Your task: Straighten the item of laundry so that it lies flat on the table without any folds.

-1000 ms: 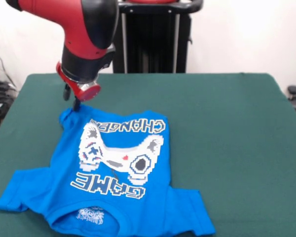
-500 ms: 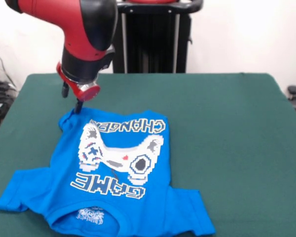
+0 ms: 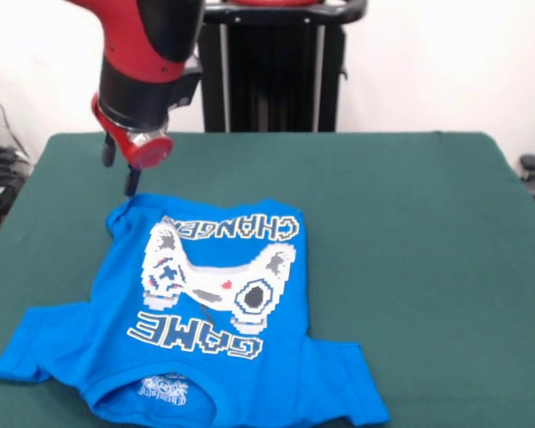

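Your pincer [image 3: 131, 183] hangs just above the blue T-shirt's [image 3: 196, 330] far hem on the green bench [image 3: 410, 232]; it is open.

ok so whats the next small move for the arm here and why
Probably lift clear and stop: the T-shirt lies spread on the table, both sleeves out, no fold showing except a slight pucker at the hem corner below the gripper, which hangs just above that corner, apart from the cloth.
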